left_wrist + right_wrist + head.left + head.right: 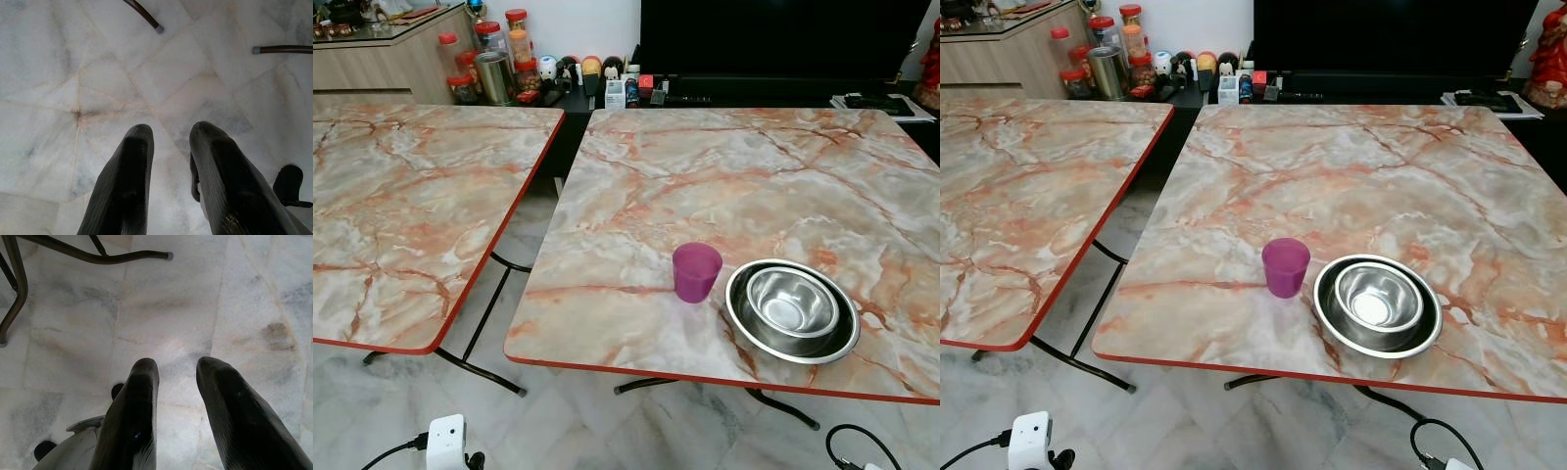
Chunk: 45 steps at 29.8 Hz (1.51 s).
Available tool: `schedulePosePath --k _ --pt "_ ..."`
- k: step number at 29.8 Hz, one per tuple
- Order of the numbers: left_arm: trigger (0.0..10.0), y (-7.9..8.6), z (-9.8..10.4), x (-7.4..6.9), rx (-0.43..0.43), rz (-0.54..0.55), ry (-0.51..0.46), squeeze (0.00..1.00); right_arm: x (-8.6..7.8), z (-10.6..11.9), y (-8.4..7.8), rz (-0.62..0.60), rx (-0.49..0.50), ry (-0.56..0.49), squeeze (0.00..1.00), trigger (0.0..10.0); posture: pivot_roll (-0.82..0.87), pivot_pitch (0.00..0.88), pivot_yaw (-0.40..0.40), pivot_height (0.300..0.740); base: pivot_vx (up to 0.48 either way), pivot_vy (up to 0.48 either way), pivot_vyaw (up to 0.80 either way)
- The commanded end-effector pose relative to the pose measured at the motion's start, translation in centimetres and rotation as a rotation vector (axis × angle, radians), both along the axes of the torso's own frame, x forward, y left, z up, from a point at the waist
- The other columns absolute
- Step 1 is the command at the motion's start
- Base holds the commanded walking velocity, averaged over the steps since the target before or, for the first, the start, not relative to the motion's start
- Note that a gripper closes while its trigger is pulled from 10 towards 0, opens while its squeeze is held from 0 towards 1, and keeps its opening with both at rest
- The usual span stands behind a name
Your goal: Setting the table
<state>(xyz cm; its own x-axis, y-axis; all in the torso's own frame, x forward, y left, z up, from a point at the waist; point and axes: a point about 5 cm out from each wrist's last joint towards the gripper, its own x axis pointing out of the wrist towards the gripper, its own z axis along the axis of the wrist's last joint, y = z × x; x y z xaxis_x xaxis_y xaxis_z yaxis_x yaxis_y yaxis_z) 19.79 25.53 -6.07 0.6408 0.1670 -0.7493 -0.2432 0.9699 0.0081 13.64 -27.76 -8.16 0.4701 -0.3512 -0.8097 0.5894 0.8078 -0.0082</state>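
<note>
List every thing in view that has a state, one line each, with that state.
Purple plastic cup: upright, mouth up, on the right marble-pattern table, just left of the bowls.
Large steel bowl: upright near the table's front edge, holding the smaller one.
Small steel bowl: upright, nested inside, looks empty.
Left tool: open, holding nothing, pointing at the floor.
Right tool: open, holding nothing, pointing at the floor.

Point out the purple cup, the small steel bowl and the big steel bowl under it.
purple cup (696,275): left eye view, on its side wall.
small steel bowl (791,304): left eye view, on its inner bottom.
big steel bowl (741,311): left eye view, on its left rim.
</note>
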Motion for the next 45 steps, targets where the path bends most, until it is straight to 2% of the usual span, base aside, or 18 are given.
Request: schedulePosePath --k 1,9,11,17,24,45 --pt "10.0 0.1 -0.1 -0.2 -0.008 0.017 0.009 0.00 -0.3 0.0 -0.2 -0.007 -0.008 0.005 0.00 10.0 -0.02 0.051 0.023 0.740 0.000 0.000 0.00" --pt "10.0 0.0 0.1 0.2 -0.002 0.025 0.000 0.00 -0.2 0.0 -0.3 0.007 -0.023 0.008 0.00 10.0 -0.01 0.044 0.024 0.740 0.000 0.000 0.00" --pt "10.0 -0.6 0.1 0.6 -0.005 0.021 -0.003 0.00 -0.2 0.1 -0.3 0.020 -0.031 0.014 0.00 10.0 -0.02 0.043 0.025 0.740 0.000 0.000 0.00" --pt "10.0 -1.4 0.1 1.0 -0.003 0.004 -0.001 0.00 -0.4 0.0 -0.4 0.025 -0.039 0.025 0.00 10.0 -0.01 0.038 0.027 0.740 0.000 0.000 0.76" --pt "10.0 -1.1 0.1 0.9 -0.002 0.006 0.001 0.00 -0.5 0.0 -0.3 0.017 -0.033 0.028 0.00 10.0 -0.01 0.041 0.028 0.740 0.000 0.000 0.74" --pt "10.0 -1.2 0.2 1.1 -0.019 0.016 0.000 0.00 -0.3 0.0 -0.3 -0.007 -0.030 0.019 0.00 10.0 -0.01 0.056 0.026 0.740 0.000 0.000 0.00"
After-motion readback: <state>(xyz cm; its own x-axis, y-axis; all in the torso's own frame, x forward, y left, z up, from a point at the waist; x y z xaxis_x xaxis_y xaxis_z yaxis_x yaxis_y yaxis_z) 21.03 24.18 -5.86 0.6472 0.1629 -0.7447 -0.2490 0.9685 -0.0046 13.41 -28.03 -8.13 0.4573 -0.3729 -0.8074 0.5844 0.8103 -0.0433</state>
